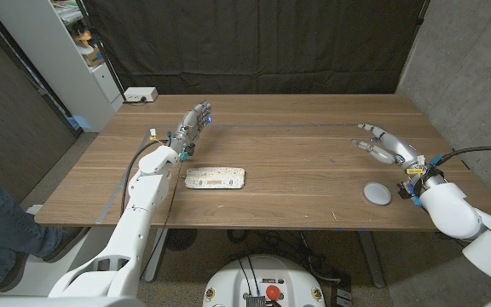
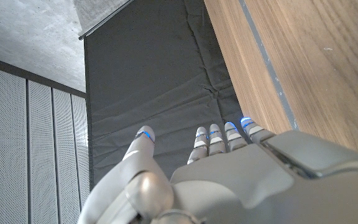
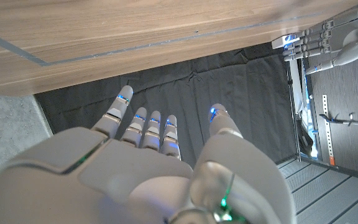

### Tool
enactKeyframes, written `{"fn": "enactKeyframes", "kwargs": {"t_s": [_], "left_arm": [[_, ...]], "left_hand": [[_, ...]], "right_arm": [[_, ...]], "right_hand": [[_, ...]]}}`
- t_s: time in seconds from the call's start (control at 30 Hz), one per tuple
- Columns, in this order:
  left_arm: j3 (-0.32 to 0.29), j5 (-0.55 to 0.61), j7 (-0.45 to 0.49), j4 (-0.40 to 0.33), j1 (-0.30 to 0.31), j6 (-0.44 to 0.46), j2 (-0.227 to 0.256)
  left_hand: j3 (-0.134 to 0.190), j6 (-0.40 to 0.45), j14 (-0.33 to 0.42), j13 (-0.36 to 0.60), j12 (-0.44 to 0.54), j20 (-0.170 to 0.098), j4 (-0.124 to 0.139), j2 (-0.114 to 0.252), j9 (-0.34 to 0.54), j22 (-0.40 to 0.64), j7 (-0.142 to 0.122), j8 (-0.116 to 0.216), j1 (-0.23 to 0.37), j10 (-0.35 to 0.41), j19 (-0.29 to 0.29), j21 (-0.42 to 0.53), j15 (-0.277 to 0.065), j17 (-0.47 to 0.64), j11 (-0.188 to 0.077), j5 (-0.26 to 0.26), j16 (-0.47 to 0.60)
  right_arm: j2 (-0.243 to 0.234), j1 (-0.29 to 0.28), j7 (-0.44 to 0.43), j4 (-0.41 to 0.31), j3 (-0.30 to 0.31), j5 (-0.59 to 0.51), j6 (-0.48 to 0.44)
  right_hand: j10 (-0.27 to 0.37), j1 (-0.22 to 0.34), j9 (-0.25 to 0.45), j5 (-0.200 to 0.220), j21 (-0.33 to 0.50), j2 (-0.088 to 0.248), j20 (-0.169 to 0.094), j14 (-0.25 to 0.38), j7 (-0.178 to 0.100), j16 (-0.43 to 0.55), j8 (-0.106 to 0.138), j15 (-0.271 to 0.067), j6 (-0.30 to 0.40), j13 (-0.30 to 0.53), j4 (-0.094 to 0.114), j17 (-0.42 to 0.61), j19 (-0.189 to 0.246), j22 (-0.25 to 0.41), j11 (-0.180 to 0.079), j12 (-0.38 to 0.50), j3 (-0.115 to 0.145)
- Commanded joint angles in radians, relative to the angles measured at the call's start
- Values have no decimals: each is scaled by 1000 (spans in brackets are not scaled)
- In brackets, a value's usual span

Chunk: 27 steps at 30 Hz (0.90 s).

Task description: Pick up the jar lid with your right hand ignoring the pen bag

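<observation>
**Ana:** Lid first, since it sits nearest the robot. The jar lid (image 1: 378, 193) lies flat on the wooden table (image 1: 297, 162), close to the front edge on the robot's right side, a pale round disc with nothing on or against it.

**Ben:** And which hand is nearer?

**Ana:** The right hand (image 1: 384, 145), by a wide margin. It is farther from the robot than the lid, and apart from it; the lid lies back toward the robot, just beside the right wrist. Being round, the lid has no long axis, so any approach angle should serve.

**Ben:** So I'd judge the coming move is a pull back toward the body and down, not a reach forward.

**Ana:** Agreed. The hand is empty, fingers spread wide and pointing away over the table. The right wrist view shows the same: fingers (image 3: 143, 127) apart, thumb off to one side, nothing between them.

**Ben:** The pen bag?

**Ana:** The pen bag (image 1: 215, 178) lies nearer the left arm, long axis running across the table, well apart from the lid. It shouldn't be in the way.

**Ben:** Left hand?

**Ana:** The left hand (image 1: 194, 122) is beyond the bag, fingers stretched out close together, holding nothing. It does not touch the tabletop. Farthest back, a small white box (image 1: 141, 95) sits at the left rear corner of the table.
</observation>
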Motion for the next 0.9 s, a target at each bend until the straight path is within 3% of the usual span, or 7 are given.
{"fn": "enactKeyframes", "kwargs": {"t_s": [0.03,0.37,0.9], "left_arm": [[1,2,-3,-15,0,0,4],[3,1,-1,-24,5,0,2],[2,-1,4,-33,13,-4,-1]], "left_hand": [[5,7,1,3,7,7,1,10,2,2,5,5,2,5,-4,1,3,2,-2,3,1],[5,7,2,3,7,13,1,10,2,2,5,5,2,5,-5,1,1,2,-2,2,2],[5,10,3,3,7,16,1,11,2,2,4,5,2,6,-6,2,1,2,-3,2,2]], "right_arm": [[49,-64,19,-57,51,-101,-27],[80,-105,72,-109,97,-186,-66],[121,-160,208,-194,158,-306,-155]], "right_hand": [[-5,14,-1,3,-5,-2,10,1,1,-3,3,-1,-1,1,-8,-1,-1,5,0,4,1],[-11,26,-2,4,-15,-10,28,8,-1,-1,3,34,-8,-2,-10,-12,8,5,-1,5,-1],[-25,38,-3,12,-35,-43,73,13,-6,-1,2,26,-19,-5,-14,-26,9,6,0,5,-8]]}}
